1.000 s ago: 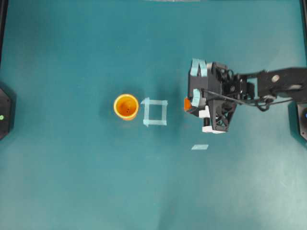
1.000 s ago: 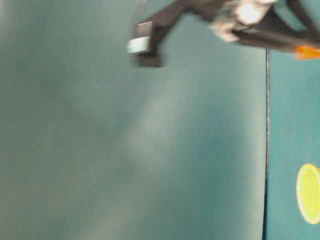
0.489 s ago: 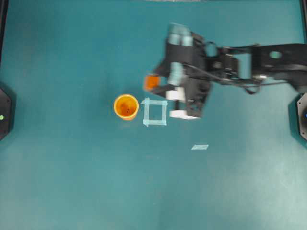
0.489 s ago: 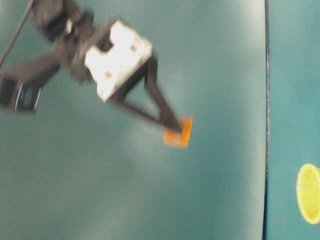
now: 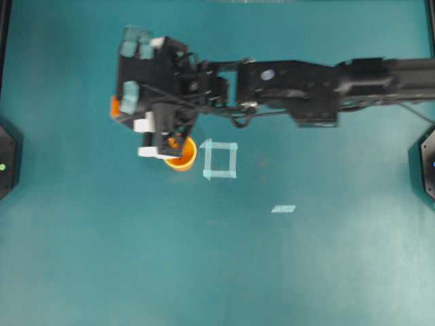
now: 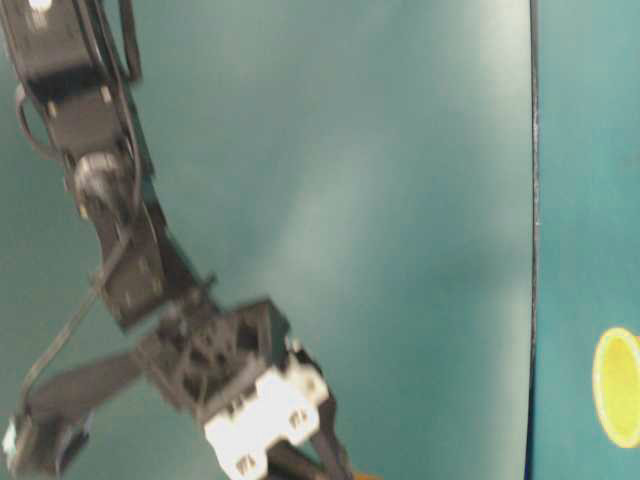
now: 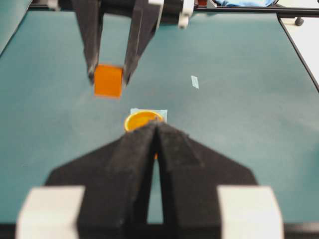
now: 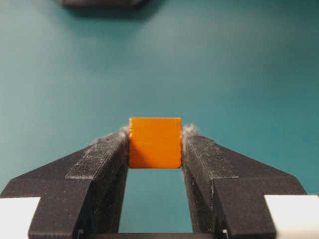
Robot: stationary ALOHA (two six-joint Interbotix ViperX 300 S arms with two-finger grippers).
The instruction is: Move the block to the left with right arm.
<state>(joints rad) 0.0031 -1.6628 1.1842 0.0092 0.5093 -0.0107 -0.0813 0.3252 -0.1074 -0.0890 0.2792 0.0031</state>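
Since a second ago we see the right arm (image 5: 306, 81) swung far left, carrying the block (image 8: 155, 142) past the tape square (image 5: 219, 159).
Right gripper (image 5: 119, 109) is clamped on the block, held off the table (image 5: 326, 258) just left of the yellow cup (image 5: 181, 157). Left gripper (image 7: 156, 130) fingers are pressed together, holding nothing.

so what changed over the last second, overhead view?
The right arm stretched out across the table, carrying the block leftward: from right of the tape square to past the yellow cup, which its gripper now partly covers. The block stayed clamped throughout, lifted off the surface. Cup, tape square and the small tape strip have not moved.
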